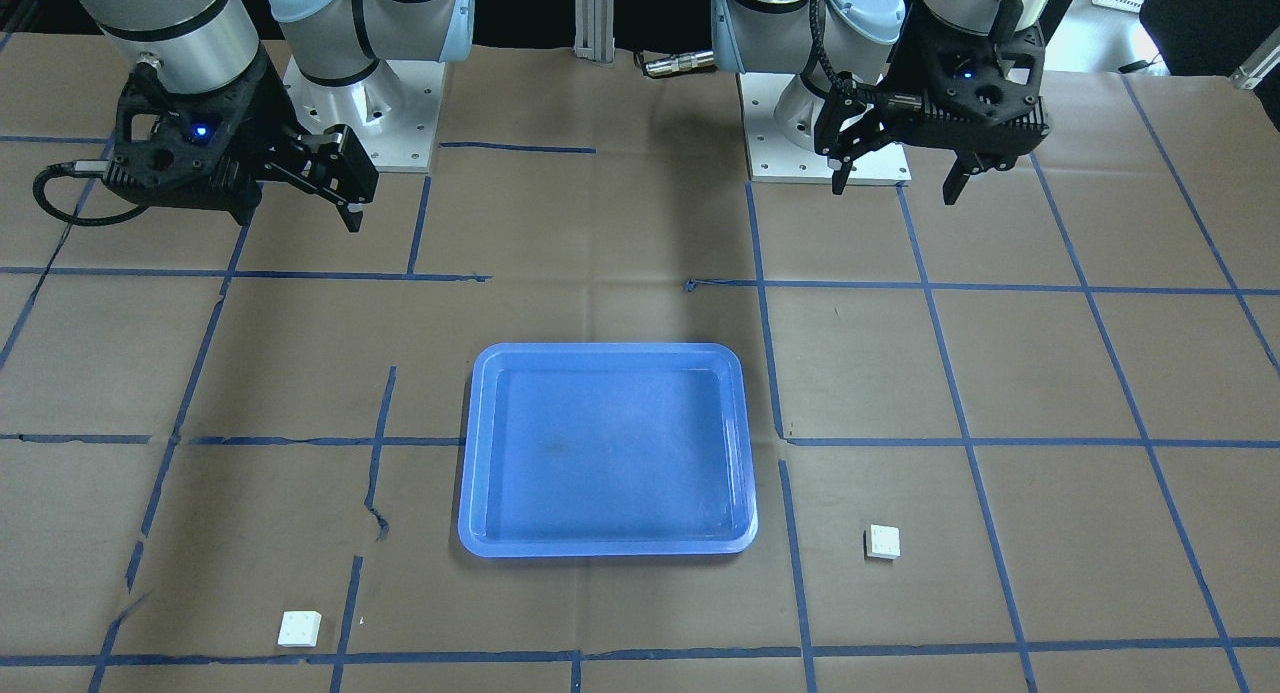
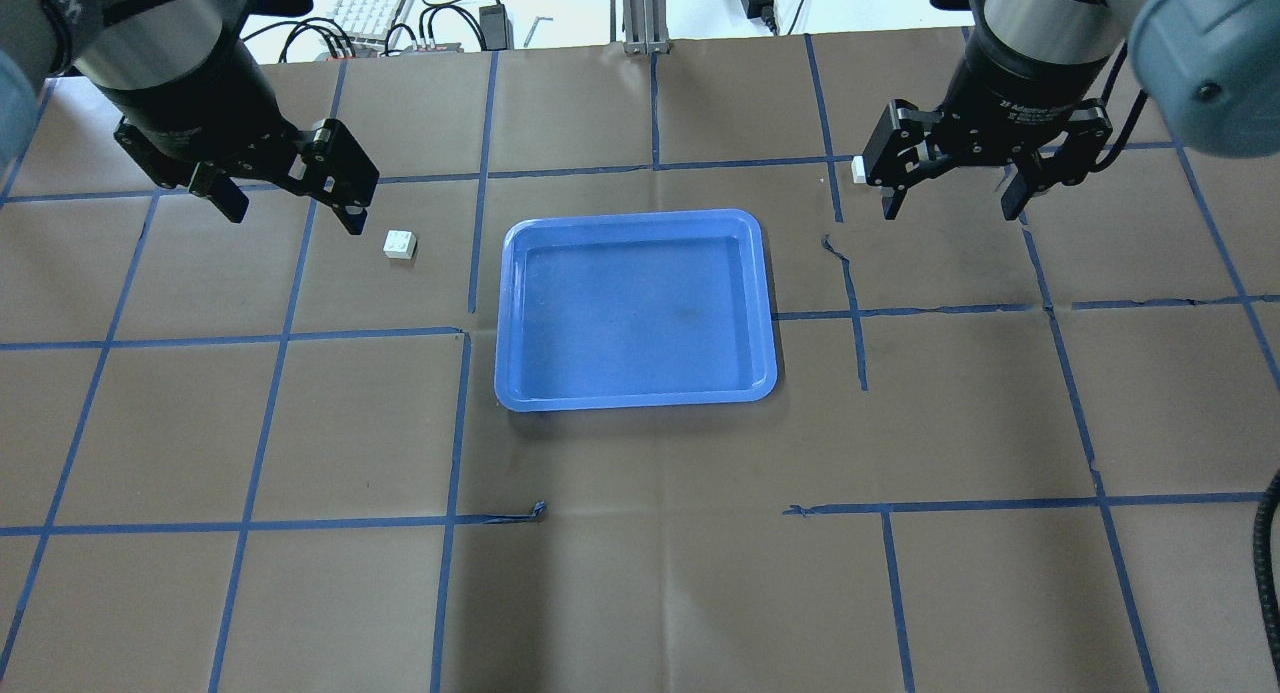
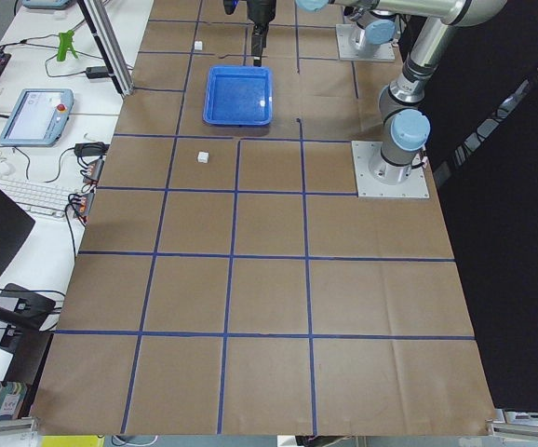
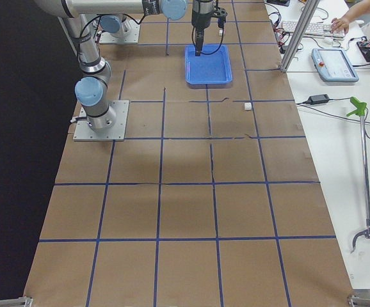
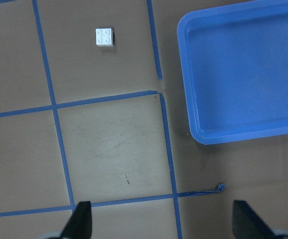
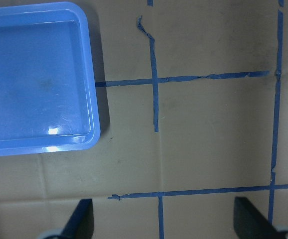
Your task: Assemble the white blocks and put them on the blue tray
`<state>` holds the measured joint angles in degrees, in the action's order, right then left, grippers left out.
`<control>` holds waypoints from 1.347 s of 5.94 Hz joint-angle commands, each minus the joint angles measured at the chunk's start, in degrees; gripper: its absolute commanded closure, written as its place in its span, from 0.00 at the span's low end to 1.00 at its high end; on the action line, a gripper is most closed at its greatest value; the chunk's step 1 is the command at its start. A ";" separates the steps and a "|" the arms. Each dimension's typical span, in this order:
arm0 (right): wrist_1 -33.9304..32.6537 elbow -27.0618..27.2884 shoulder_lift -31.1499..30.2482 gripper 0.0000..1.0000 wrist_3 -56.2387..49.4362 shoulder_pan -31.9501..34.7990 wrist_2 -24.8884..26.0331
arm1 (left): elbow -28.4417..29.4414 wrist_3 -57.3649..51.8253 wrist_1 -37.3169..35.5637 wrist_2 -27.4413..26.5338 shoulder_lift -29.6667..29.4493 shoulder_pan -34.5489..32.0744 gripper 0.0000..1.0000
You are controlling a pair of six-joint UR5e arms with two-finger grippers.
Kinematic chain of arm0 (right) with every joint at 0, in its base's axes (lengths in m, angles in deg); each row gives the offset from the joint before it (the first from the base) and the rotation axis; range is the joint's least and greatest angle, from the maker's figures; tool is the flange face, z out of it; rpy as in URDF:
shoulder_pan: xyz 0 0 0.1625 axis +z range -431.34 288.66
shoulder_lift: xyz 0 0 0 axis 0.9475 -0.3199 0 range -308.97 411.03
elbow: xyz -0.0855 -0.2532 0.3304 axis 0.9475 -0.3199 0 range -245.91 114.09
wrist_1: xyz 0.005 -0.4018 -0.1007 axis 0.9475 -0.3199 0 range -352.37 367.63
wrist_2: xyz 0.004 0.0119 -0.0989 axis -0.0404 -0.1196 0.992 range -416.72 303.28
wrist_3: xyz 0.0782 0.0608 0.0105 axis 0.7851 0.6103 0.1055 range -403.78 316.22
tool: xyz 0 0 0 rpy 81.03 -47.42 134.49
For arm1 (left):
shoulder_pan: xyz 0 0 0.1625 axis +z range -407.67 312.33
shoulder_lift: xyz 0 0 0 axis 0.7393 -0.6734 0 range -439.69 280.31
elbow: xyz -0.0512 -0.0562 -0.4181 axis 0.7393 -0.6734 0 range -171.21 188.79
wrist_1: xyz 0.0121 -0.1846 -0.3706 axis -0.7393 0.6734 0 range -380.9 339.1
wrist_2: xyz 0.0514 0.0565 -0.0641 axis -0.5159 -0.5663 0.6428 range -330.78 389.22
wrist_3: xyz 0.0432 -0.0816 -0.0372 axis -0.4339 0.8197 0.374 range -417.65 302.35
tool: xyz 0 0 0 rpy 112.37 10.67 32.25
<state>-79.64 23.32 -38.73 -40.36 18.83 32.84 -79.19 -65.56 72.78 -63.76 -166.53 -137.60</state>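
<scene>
The blue tray (image 1: 466,453) (image 2: 503,313) lies empty in the middle of the table. One white block (image 2: 400,244) (image 1: 882,542) lies studs up left of the tray, just beside and below my left gripper (image 2: 292,213) (image 1: 897,183); it also shows in the left wrist view (image 5: 104,37). The other white block (image 1: 299,629) (image 2: 858,169) lies on my right side, farther out than the tray, well clear of the raised right gripper (image 2: 951,208) (image 1: 300,208). Both grippers hang open and empty above the table. The right wrist view shows the tray (image 6: 95,89) and no block.
Brown paper with a blue tape grid covers the table. The two arm bases (image 1: 365,123) (image 1: 825,133) stand at the robot's side. A metal post (image 2: 640,13), a keyboard (image 2: 370,3) and cables sit beyond the far edge. A person's arm (image 4: 364,16) shows at a side desk.
</scene>
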 commanded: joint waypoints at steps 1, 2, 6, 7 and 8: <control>0.00 -0.02 -0.07 0.00 -0.08 0.00 0.00 | 0.00 0.00 0.01 0.00 0.01 -0.07 0.01; 0.00 0.06 -0.07 0.00 0.01 0.00 0.00 | 0.00 0.00 0.01 0.00 0.01 0.02 0.01; 0.00 0.06 0.02 0.00 -0.08 -0.09 0.00 | -0.87 -0.26 -2.61 0.52 -1.47 1.24 0.01; 0.00 0.06 0.02 0.00 -0.08 0.00 0.00 | -0.61 -0.70 -2.72 0.35 -3.23 4.55 0.01; 0.00 0.06 0.02 0.00 0.01 0.00 -0.09 | 0.00 -0.35 -4.98 0.87 -8.38 7.02 0.01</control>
<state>-79.64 23.38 -38.70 -40.41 18.81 32.81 -79.64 -66.05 69.51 -63.22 -170.88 -133.09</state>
